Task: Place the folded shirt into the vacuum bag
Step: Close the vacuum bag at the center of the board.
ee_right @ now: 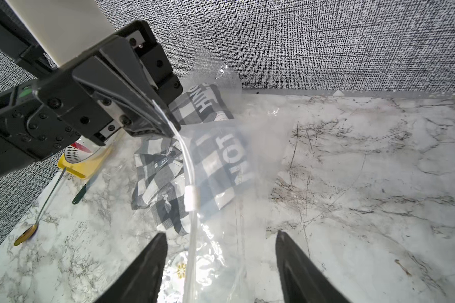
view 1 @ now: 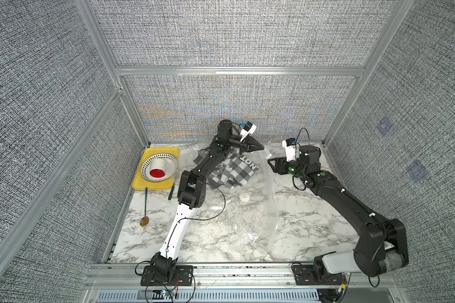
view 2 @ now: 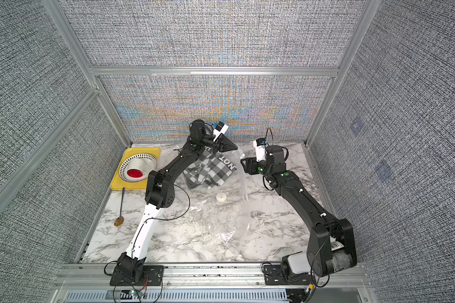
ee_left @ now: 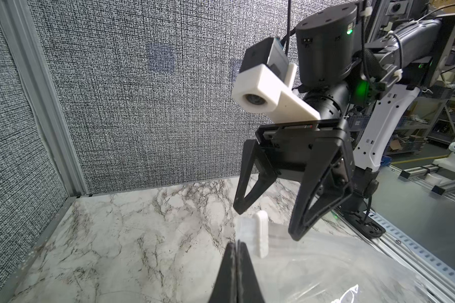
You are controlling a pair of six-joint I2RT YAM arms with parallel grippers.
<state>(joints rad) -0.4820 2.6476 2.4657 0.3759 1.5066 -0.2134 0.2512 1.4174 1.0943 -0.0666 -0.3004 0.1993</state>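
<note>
The vacuum bag (view 1: 247, 225) (view 2: 221, 228) lies spread over the marble table, its round white valve (view 1: 244, 196) (view 2: 222, 196) facing up. The folded shirt (view 1: 235, 170) (view 2: 210, 171) (ee_right: 166, 168), grey and white checks with white letters, sits at the bag's far end, partly seen through plastic. My left gripper (view 1: 261, 147) (view 2: 234, 147) (ee_left: 237, 244) (ee_right: 170, 131) is shut on the bag's zip edge and holds it raised above the shirt. The white slider clip (ee_left: 262, 233) (ee_right: 191, 198) hangs on that edge. My right gripper (view 1: 269, 160) (view 2: 243, 164) (ee_left: 268, 223) (ee_right: 221, 236) is open, the zip edge running between its fingers untouched.
A yellow tray (view 1: 174, 152) at the back left holds a white perforated bowl (view 1: 166, 160). A spoon (view 1: 145, 207) and a green-handled tool (view 1: 171, 191) lie in front of it. Fabric walls close the table on three sides.
</note>
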